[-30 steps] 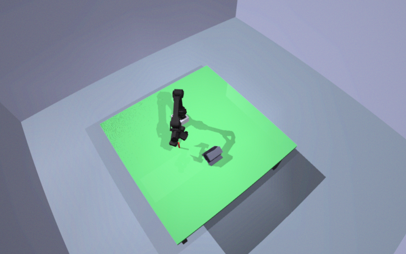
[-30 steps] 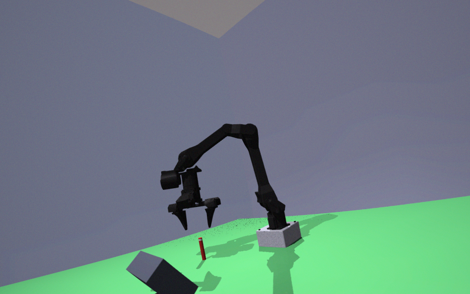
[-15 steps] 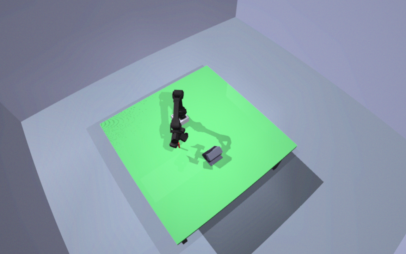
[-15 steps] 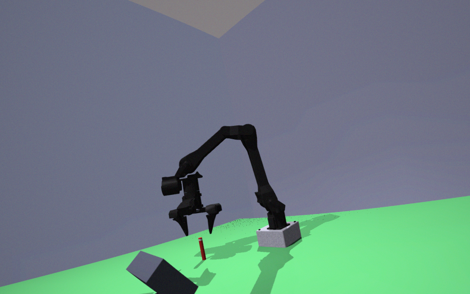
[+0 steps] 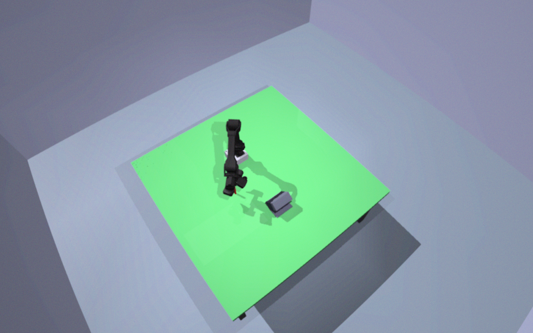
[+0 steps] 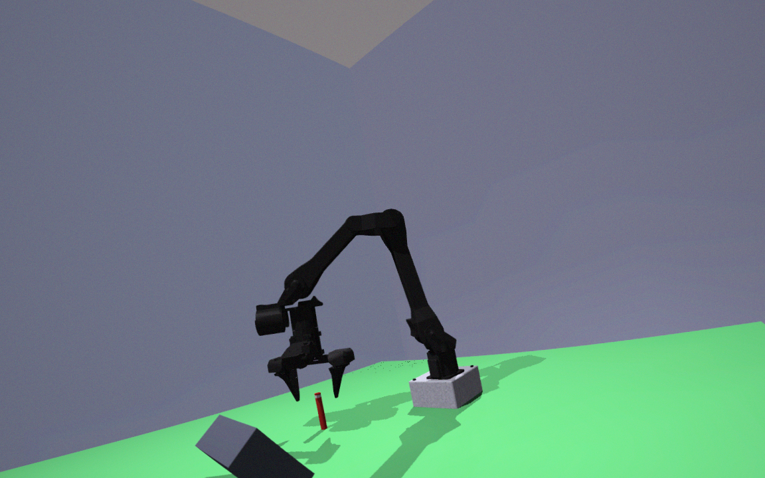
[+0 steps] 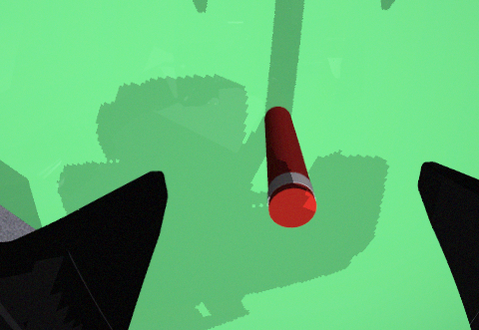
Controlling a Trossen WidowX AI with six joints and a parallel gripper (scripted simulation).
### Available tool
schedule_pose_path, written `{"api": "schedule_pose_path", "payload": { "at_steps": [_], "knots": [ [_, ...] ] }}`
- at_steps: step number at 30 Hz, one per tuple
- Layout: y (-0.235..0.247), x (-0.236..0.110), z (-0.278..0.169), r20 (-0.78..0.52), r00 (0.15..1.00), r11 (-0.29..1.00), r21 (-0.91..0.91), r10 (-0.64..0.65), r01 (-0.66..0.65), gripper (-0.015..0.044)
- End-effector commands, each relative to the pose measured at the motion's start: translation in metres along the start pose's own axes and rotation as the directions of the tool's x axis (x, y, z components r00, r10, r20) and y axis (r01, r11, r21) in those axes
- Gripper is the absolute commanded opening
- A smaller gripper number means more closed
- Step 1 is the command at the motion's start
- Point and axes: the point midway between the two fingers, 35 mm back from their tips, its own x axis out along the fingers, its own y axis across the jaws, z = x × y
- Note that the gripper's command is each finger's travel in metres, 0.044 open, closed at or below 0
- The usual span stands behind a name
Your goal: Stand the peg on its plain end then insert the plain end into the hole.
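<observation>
Gripper (image 6: 315,395) spread wide, nothing held or touched. Peg (image 6: 320,409) stood upright on the green table (image 6: 611,403), banded end up, seen between and below the fingertips. Sloped panel (image 6: 236,443) set nearby, apart from peg.

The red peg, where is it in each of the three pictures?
Top: the peg is a tiny red sliver at the gripper's lower tip, left of the sloped panel.
Exterior: it stands upright on the green table, just below the open gripper.
Wrist: near the middle, seen from above, white band near its top.
Shared landmark: the green table.
</observation>
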Motion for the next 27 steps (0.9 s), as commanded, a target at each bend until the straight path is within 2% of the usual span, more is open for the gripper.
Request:
{"api": "schedule_pose_path", "payload": {
  "at_steps": [1, 17, 27],
  "knots": [
    [0.001, 0.009, -0.001, -0.007, 1.0, 1.0, 0.004, 0.009, -0.009, 0.044],
    [0.003, 0.029, -0.002, -0.007, 1.0, 1.0, 0.004, 0.009, -0.009, 0.044],
    [0.002, 0.025, -0.001, -0.001, 1.0, 1.0, 0.0, 0.004, -0.004, 0.0177]
  ]
}}
